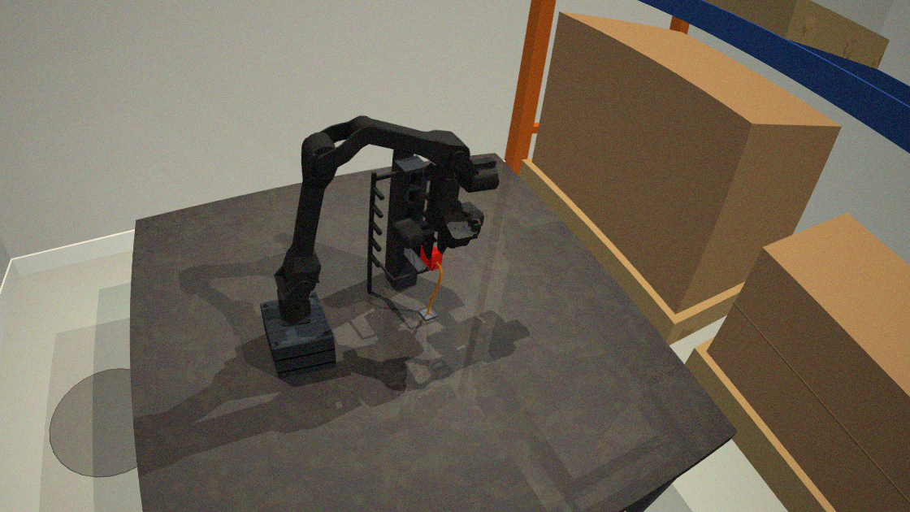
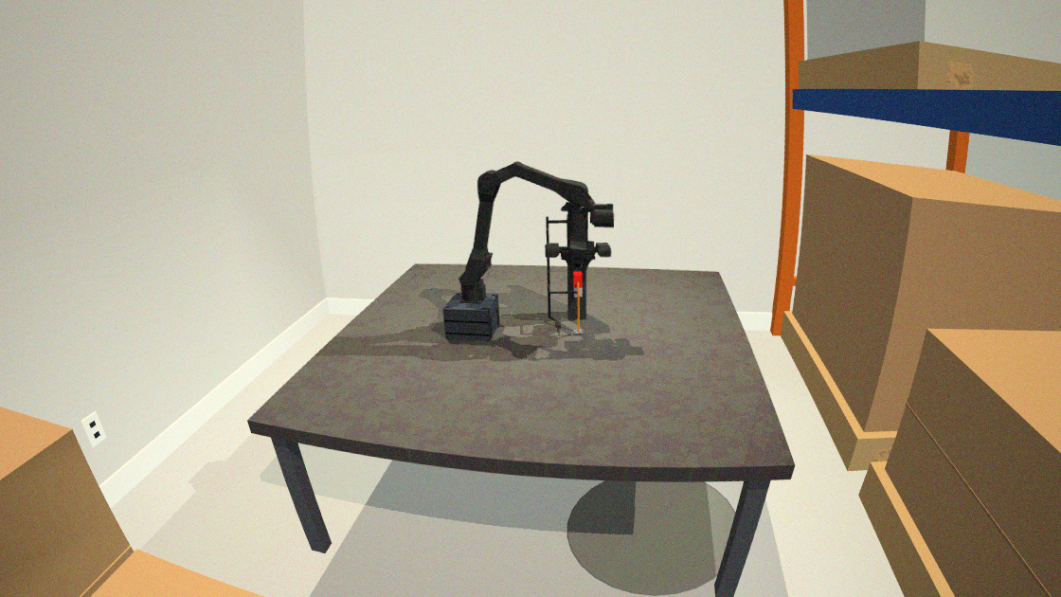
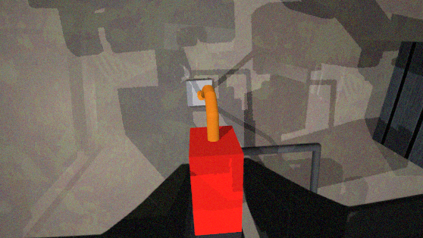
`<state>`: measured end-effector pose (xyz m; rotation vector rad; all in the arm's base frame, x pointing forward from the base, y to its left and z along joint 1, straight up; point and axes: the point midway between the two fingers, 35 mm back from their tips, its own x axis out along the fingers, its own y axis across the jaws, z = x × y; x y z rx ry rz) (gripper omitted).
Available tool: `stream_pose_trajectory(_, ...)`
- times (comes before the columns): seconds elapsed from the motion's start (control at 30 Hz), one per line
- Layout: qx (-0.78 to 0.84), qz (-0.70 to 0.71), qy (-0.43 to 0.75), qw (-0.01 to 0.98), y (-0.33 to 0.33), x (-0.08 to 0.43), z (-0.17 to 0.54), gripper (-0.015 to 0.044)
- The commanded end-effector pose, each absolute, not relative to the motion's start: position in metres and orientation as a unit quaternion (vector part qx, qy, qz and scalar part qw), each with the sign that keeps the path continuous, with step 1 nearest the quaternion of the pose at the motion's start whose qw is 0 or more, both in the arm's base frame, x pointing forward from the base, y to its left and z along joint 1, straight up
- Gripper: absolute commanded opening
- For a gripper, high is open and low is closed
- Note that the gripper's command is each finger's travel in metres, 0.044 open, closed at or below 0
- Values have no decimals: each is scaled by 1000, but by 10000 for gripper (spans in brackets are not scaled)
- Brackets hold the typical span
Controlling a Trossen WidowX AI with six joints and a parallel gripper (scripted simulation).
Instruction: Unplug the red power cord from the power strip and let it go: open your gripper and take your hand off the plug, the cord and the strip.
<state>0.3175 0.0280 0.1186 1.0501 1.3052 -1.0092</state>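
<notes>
My gripper (image 1: pixel 433 249) (image 2: pixel 578 275) (image 3: pixel 215 169) is shut on the red plug (image 1: pixel 434 258) (image 2: pixel 578 280) (image 3: pixel 217 193), with one black finger on each side of it. The orange cord (image 1: pixel 437 286) (image 2: pixel 578 312) (image 3: pixel 213 119) runs from the plug down to a small pale plate (image 1: pixel 427 314) (image 3: pixel 192 94) on the table. The dark power strip (image 1: pixel 396 219) (image 2: pixel 577 308) stands upright behind the plug. A light grey block shows at its lower part, just left of the plug in the top view. The fingers partly hide the plug's strip side, so I cannot tell how wide the gap is.
A thin black frame with short pegs (image 1: pixel 370 235) (image 2: pixel 548 271) (image 3: pixel 315 170) stands beside the strip, on the arm-base side. The arm's dark base (image 1: pixel 299 337) (image 2: pixel 471 318) sits on the table (image 1: pixel 572 382) (image 2: pixel 519 401). Large cardboard boxes (image 1: pixel 643 158) (image 2: pixel 853 297) stand past the table's right edge.
</notes>
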Motion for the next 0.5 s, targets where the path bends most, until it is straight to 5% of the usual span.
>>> stream_pose_trajectory(0.0,453,-436,541,559,12,322,121,26)
stream_pose_trajectory(0.47,453,-437,541,558,22,319,120,394)
